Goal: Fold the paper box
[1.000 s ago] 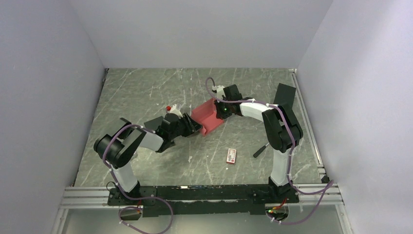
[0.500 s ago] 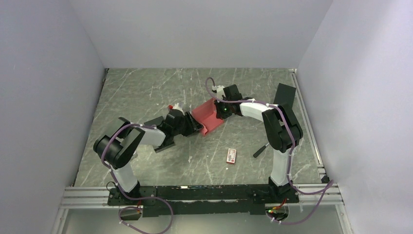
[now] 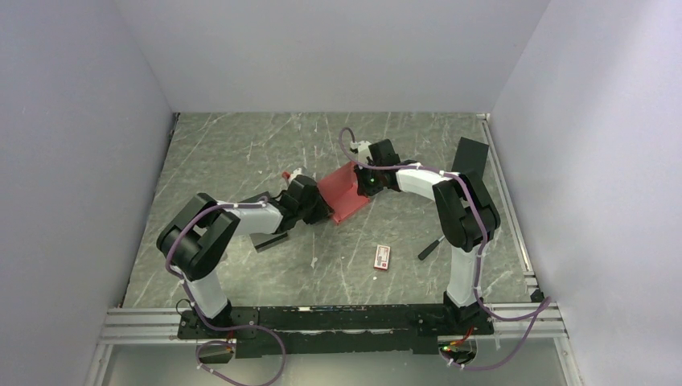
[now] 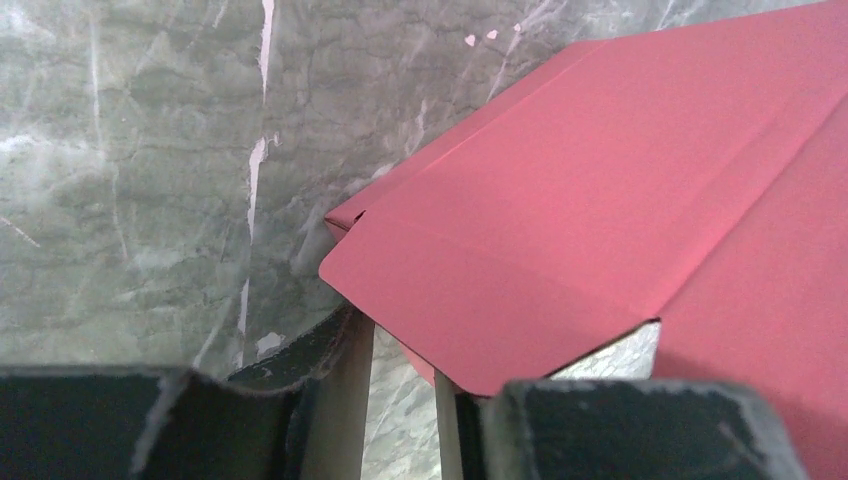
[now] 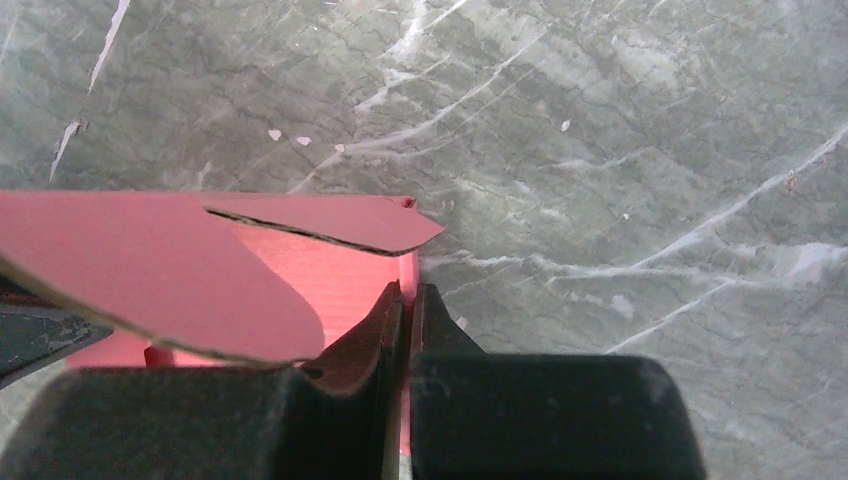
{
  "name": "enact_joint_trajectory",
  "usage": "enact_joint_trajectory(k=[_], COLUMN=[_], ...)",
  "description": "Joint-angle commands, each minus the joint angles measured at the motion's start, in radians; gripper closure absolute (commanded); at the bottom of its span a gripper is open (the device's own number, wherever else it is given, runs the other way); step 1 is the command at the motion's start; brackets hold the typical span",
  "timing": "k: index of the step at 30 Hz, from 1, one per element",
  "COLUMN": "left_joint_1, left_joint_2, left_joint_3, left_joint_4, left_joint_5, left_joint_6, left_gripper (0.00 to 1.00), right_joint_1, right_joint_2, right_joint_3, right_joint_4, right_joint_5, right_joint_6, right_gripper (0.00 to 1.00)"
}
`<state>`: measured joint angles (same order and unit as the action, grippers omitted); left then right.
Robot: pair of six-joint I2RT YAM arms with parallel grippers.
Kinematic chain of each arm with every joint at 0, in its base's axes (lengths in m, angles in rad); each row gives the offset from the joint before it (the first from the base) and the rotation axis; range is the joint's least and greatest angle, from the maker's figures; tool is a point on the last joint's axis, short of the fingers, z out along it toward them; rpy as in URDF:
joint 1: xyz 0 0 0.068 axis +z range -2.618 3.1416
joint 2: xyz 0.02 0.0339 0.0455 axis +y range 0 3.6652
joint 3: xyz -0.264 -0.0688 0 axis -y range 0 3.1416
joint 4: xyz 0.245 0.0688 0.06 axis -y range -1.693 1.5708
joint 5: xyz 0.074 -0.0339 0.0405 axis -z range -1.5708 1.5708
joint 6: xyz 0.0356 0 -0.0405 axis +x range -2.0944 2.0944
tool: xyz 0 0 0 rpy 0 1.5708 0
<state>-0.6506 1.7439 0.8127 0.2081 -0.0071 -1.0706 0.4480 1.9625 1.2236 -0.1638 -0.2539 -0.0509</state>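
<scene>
The red-pink paper box [image 3: 347, 193] stands partly folded in the middle of the marble table, with walls raised and flaps loose. My right gripper [image 3: 363, 174] is at its far right edge. In the right wrist view this gripper [image 5: 408, 292] is shut on a thin upright wall of the box [image 5: 330, 270], and a loose flap [image 5: 150, 270] hangs to the left. My left gripper [image 3: 322, 211] is at the box's near left corner. In the left wrist view its jaws [image 4: 400, 360] stand apart, with table showing between them. A rounded flap of the box [image 4: 620, 190] overhangs the gap and reaches the right finger [image 4: 446, 420].
A small red-and-white packet [image 3: 383, 257] lies on the table in front of the box. A black stick-like item [image 3: 430, 248] lies right of it. A larger black box [image 3: 471, 156] stands at the far right by the wall. A metal rail [image 3: 338, 318] runs along the near edge.
My left gripper has turned in place at the box's left flap, its wrist has dropped lower and its jaws have narrowed. The right gripper and the box have stayed put.
</scene>
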Motion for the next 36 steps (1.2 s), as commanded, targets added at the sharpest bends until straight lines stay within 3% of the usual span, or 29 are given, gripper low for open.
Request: enact_joint_trajectory(k=[1, 9, 16, 20, 26, 36], left_joint_1=[-0.035, -0.052, -0.069, -0.069, -0.064, -0.004], left_joint_2=[0.033, 0.047, 0.069, 0.083, 0.108, 0.095], left_joint_3=[0.042, 0.102, 0.203, 0.251, 0.33, 0.322], left_joint_4=[-0.064, -0.159, -0.339, -0.423, -0.53, -0.522], left_joint_5=[-0.033, -0.06, -0.09, -0.129, -0.19, -0.17], left_joint_6=[-0.007, 0.031, 0.081, 0.129, 0.208, 0.29], left_gripper=[0.73, 0.74, 0.89, 0.98, 1.0, 1.0], right_joint_1=[0.022, 0.024, 0.036, 0.041, 0.041, -0.02], right_joint_2=[0.024, 0.02, -0.015, -0.052, -0.098, -0.179], right_joint_3=[0.002, 0.002, -0.005, -0.022, -0.032, -0.034], right_joint_4=[-0.061, -0.063, -0.061, -0.047, -0.051, -0.112], right_joint_5=[-0.026, -0.033, -0.077, -0.154, -0.209, -0.243], right_joint_6=[0.01, 0.011, 0.019, 0.042, 0.049, 0.009], right_gripper=[1.0, 1.0, 1.0, 0.8, 0.53, 0.25])
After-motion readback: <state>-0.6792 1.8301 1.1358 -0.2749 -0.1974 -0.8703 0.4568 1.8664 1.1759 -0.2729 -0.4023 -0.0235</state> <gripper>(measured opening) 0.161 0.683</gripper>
